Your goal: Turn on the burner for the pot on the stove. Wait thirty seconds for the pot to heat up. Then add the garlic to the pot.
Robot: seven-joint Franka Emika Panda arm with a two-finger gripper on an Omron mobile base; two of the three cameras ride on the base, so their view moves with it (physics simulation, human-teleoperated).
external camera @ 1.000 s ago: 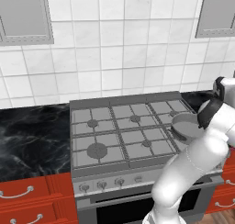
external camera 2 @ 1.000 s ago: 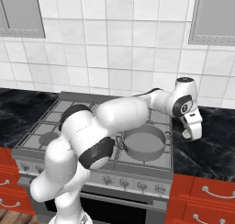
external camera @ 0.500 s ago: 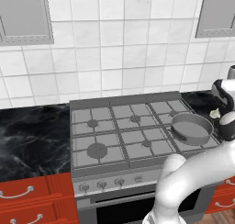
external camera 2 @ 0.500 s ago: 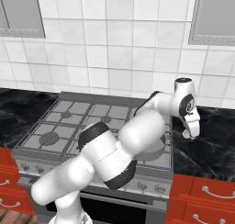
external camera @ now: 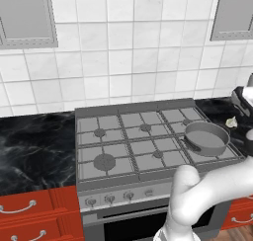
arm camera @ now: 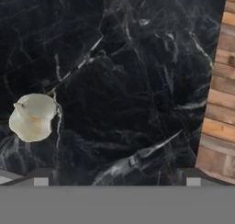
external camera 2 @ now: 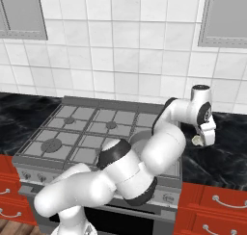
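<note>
Claw lowered (jaws wide), beside garlic, arm outstretched

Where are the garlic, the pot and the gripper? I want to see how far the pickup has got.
garlic [arm camera: 32, 117]: hand view, middle of the bulb on the black counter.
pot [external camera: 206, 139]: left base view, inside floor of the pot.
gripper [external camera 2: 208, 141]: right base view, between its fingertips.
</note>
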